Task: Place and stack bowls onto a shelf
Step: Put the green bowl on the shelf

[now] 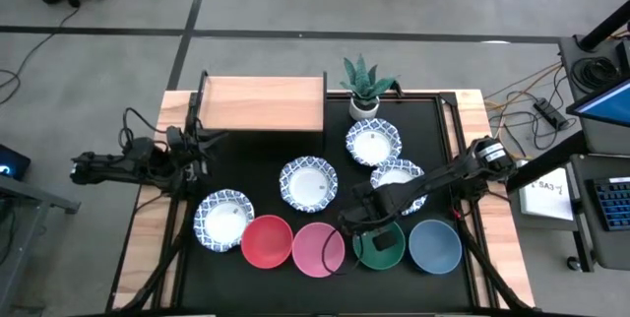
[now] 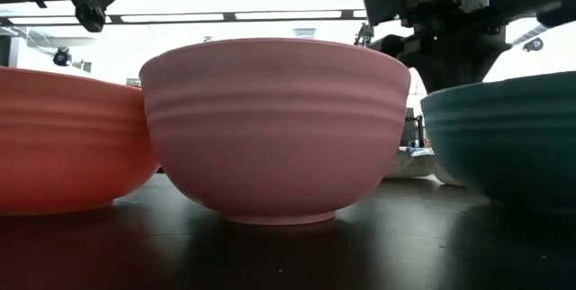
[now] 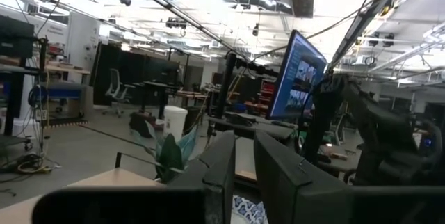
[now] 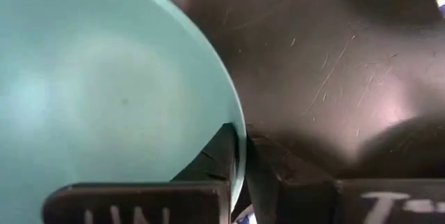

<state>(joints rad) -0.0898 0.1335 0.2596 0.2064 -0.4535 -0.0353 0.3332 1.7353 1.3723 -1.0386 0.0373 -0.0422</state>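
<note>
Right now the move turns on the rim of the green bowl point(image 1: 380, 246): the right gripper point(image 1: 360, 226) straddles that rim on the side facing the patterned bowls, and in the right wrist view one finger point(image 4: 208, 160) lies inside the bowl's wall and the other outside, the jaws closed onto the thin edge with no gap showing. A round bowl has no long axis, so what counts is the lift path; the shelf point(image 1: 262, 103) lies well away toward the far left corner of the counter point(image 1: 258, 158), across the patterned bowls. The right arm is far nearer this bowl; the left gripper point(image 1: 197, 150) waits at the counter's left edge just beside the shelf, its jaws nearly together. The deep bowls are smooth and matte with faint horizontal ridges, seen on the pink one in the low view; red point(image 1: 266, 240), pink, green and grey-blue point(image 1: 434, 245) stand in a near row, touching or almost so. Four shallow white bowls with blue rims point(image 1: 308, 183) lie behind them, and a potted plant point(image 1: 364, 86) stands beside the shelf, whose pale wood top is bare.
</note>
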